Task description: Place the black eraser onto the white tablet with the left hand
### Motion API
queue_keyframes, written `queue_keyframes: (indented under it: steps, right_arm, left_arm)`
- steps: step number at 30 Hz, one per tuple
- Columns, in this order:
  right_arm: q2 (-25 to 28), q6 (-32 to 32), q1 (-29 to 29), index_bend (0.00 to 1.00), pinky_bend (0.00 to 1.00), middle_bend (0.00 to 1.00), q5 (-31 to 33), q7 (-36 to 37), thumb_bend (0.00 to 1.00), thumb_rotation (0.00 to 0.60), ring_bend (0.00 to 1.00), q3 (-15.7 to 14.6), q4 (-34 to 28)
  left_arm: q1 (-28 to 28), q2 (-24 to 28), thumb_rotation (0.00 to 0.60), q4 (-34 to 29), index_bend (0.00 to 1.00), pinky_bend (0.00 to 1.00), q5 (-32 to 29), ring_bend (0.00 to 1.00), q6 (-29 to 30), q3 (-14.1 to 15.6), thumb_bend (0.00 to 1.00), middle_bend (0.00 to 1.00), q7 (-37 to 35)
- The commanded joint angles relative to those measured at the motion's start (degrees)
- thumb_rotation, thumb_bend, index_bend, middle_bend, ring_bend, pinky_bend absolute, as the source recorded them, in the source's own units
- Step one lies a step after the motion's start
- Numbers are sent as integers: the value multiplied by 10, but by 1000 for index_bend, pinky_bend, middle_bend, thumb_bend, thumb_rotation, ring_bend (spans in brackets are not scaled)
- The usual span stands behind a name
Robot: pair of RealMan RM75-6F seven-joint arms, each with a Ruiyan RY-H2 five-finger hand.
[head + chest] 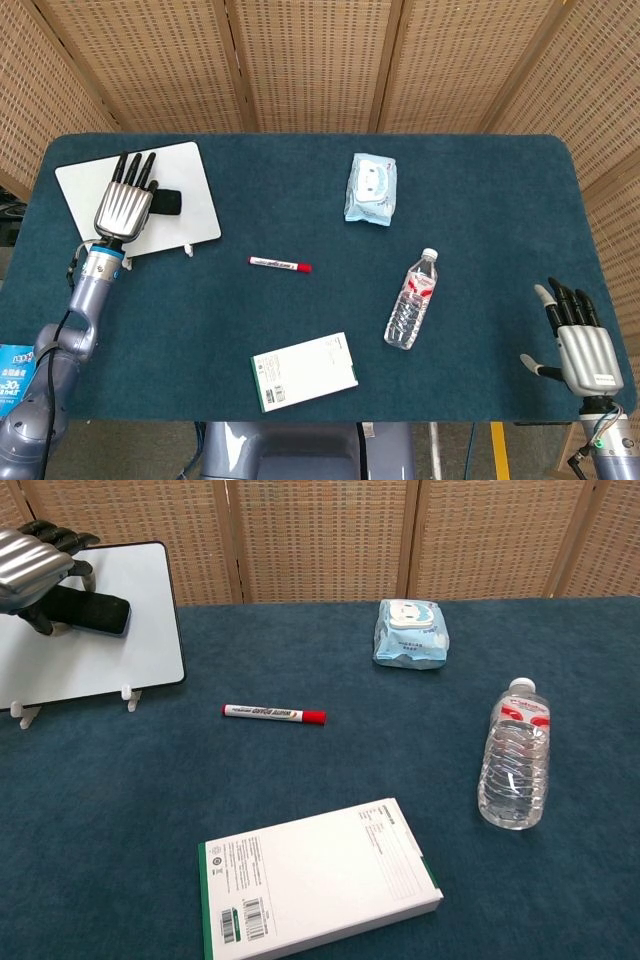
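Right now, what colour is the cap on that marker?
Red; the marker cap shows best in the chest view.

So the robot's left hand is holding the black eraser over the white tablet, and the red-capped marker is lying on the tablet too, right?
Not quite. The left hand does hold the black eraser over the white tablet, but the marker is not on the tablet. The chest view shows it lying on the blue table cover, beside the tablet.
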Motion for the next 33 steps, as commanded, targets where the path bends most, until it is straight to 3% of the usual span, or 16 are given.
queue_keyframes:
  steps: [1, 25, 30, 33]
  right_arm:
    - [0, -1, 0, 28, 0, 0, 1, 0, 53, 600, 0, 0, 0]
    - [-1, 13, -3, 28, 0, 0, -9, 8, 53, 600, 0, 0, 0]
    - [-1, 14, -3, 28, 0, 0, -11, 9, 53, 600, 0, -1, 0]
    - [-1, 13, -3, 28, 0, 0, -11, 11, 53, 600, 0, -1, 1]
  left_arm:
    - [0, -2, 600, 2, 420, 0, 1, 0, -3, 0, 267, 0, 1]
    - [5, -5, 600, 8, 366, 0, 6, 0, -9, 0, 171, 0, 18]
    - [5, -1, 600, 6, 306, 0, 6, 0, -4, -1, 146, 0, 16]
    - [6, 5, 600, 2, 224, 0, 6, 0, -1, -3, 70, 0, 5]
